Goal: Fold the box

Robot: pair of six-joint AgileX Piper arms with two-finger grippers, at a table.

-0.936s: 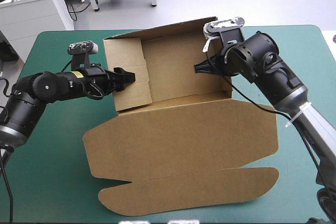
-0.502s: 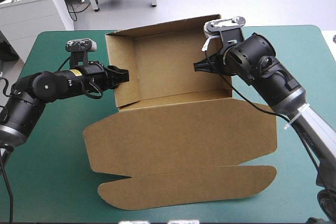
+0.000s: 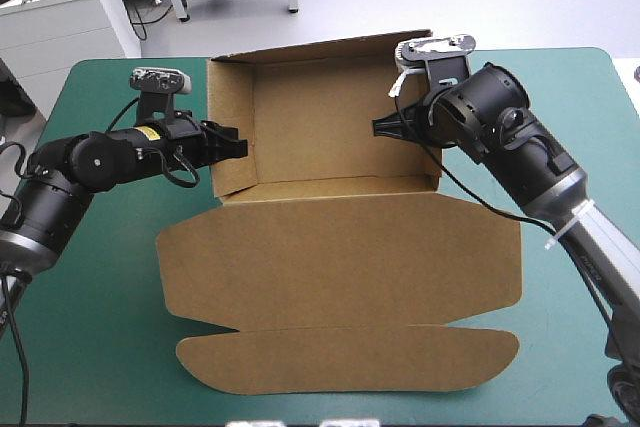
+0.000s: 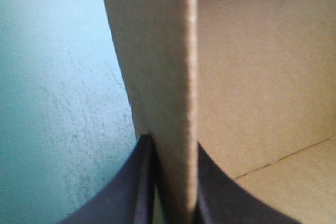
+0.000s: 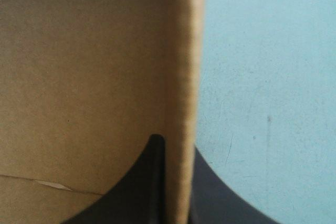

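Note:
The brown box (image 3: 320,132) is held up as an open tray above the middle of the teal-green table (image 3: 90,327). Its back and side walls are raised. The lid (image 3: 340,257) slopes down toward the front, ending in a rounded flap (image 3: 350,362). My left gripper (image 3: 236,146) is shut on the upright left wall (image 3: 228,117), one black finger on each side of the board edge (image 4: 173,77) in the left wrist view, where the gripper (image 4: 173,142) pinches it. At the opposite wall, my right gripper (image 3: 385,127) is shut the same way; its wrist view shows the gripper (image 5: 176,144) straddling the board (image 5: 181,51).
The lid and flap reach almost to the table's front edge. Teal-green cover (image 3: 570,87) shows to the left and right of the box and beside each held wall (image 5: 262,77).
The left wall panel, earlier leaning inward over the tray floor, now stands upright. My left gripper's fingers have come together on it. The right gripper has held its wall throughout.

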